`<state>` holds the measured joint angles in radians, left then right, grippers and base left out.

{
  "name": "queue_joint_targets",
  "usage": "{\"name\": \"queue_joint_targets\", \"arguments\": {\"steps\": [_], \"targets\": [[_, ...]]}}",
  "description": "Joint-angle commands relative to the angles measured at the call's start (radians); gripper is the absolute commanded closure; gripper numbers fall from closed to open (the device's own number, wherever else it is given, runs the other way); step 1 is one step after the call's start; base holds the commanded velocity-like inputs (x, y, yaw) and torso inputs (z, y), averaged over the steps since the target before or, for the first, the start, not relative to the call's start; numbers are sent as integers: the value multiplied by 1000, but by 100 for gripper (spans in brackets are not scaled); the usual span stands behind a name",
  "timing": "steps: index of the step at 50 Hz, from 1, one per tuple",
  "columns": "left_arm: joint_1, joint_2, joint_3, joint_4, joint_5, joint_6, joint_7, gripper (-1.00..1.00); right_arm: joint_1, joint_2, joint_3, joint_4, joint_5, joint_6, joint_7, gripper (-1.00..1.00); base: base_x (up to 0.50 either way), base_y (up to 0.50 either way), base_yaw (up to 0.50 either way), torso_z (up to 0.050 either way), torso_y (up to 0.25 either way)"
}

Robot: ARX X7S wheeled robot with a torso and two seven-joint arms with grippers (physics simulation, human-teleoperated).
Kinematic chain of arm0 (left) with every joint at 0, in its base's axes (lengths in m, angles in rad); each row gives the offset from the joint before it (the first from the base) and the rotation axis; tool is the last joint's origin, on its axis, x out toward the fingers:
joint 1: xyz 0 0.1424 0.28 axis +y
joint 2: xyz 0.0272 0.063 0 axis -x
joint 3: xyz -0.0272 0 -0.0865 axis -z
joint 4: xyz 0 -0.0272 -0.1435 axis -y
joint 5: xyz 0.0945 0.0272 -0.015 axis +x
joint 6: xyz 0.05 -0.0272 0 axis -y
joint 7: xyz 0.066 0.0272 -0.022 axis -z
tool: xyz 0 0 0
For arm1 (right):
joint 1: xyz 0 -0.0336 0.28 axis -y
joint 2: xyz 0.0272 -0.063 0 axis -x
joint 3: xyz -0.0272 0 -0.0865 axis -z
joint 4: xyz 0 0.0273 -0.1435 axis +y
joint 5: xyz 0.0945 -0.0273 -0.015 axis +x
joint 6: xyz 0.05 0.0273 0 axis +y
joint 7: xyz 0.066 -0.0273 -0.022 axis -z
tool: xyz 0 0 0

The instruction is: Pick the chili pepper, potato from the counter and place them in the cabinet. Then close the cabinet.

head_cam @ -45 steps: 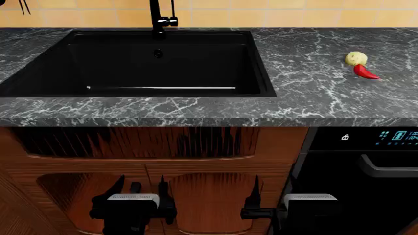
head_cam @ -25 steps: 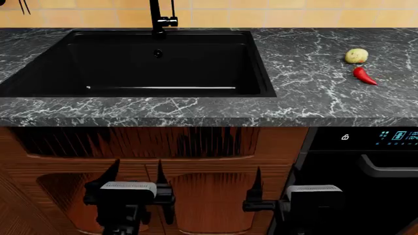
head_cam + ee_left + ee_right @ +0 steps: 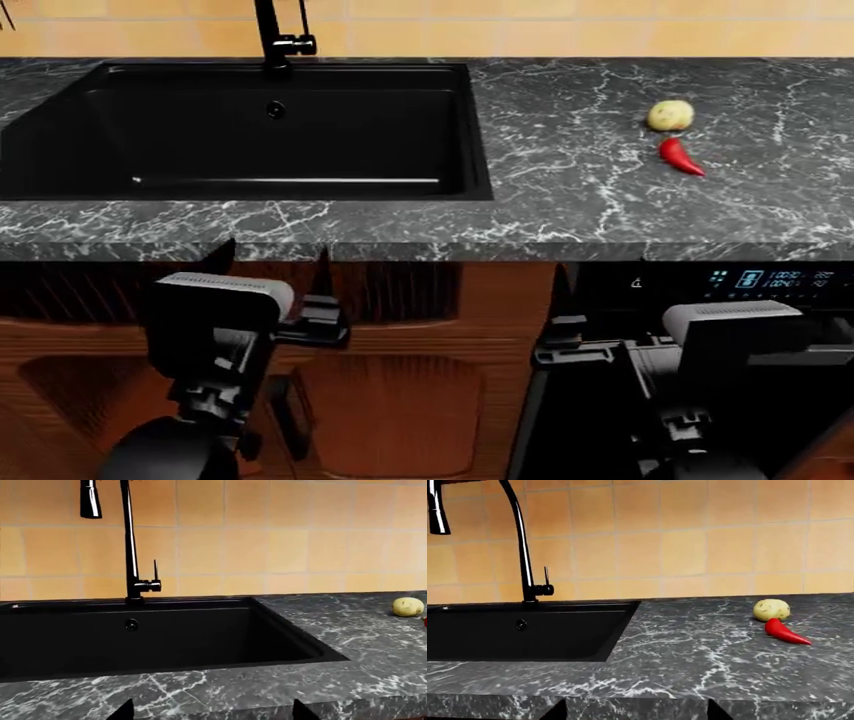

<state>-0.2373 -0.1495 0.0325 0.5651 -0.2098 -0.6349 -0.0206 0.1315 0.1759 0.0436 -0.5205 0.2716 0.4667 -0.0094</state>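
1. Sitting near the upper right of the head view, the small pale-yellow oval potato and the glossy bright-red tapered chili pepper lie on the black-grey white-veined marble counter, the pepper just in front of the potato and very close to it; whether they touch I cannot tell. Neither has been picked up, so the task looks to be at its very start.

2. Both lie to the right of the matte black sink basin, on open stone, which should leave room for a grasp from above or from the front.

3. At the lower left of the head view, the left gripper hangs below the counter edge in front of the brown wooden cabinet front. Its two dark fingertips stand apart with nothing between them, so it is open and empty. Its camera looks across the sink towards the black tall faucet, with the potato at that picture's right edge.

4. At the lower right, the right gripper sits below counter level, in front of the black appliance with a lit display. Its wrist view shows two finger tips spread at the bottom edge, holding nothing.

5. Being on the vegetables' side, the right arm seems the better choice for reaching them; its camera already frames both squarely.

6. No open cabinet compartment is visible in these views.
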Motion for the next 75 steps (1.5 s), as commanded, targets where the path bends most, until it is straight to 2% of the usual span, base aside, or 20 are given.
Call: {"name": "queue_joint_targets", "arguments": {"steps": [1,5,19,40,46,53,63,68,75], "targets": [[-163,-18,-43,172,-136,-351,0,-100,75,57,96,-185,167,197,-9,-100,82,-500,0,0,0],[-262,-3,-81,206,-184,-464,-17,-100,128,88,129,-251,219,288,13,-100,136,-498,0,0,0],[-505,-5,-136,278,-275,-702,-46,-100,375,154,230,-317,400,559,88,-100,262,-431,0,0,0],[-653,-18,-206,357,-414,-921,-32,-100,586,212,286,-281,599,814,124,-100,282,-416,0,0,0],[-666,-34,-212,354,-484,-932,-65,-100,645,217,319,-285,674,890,145,-100,283,-416,0,0,0],[-692,-71,-241,327,-648,-927,-176,-100,668,214,320,-286,706,913,159,-100,282,-416,0,0,0],[-682,-104,-228,312,-700,-899,-211,-100,647,227,269,-277,682,873,140,-100,282,-415,0,0,0],[-658,-115,-223,313,-705,-873,-217,-100,618,270,140,-288,533,853,226,-100,56,-11,0,0,3],[-562,-137,-219,334,-689,-797,-208,-100,495,265,161,-380,517,787,239,-100,0,0,0,0,0]]}}
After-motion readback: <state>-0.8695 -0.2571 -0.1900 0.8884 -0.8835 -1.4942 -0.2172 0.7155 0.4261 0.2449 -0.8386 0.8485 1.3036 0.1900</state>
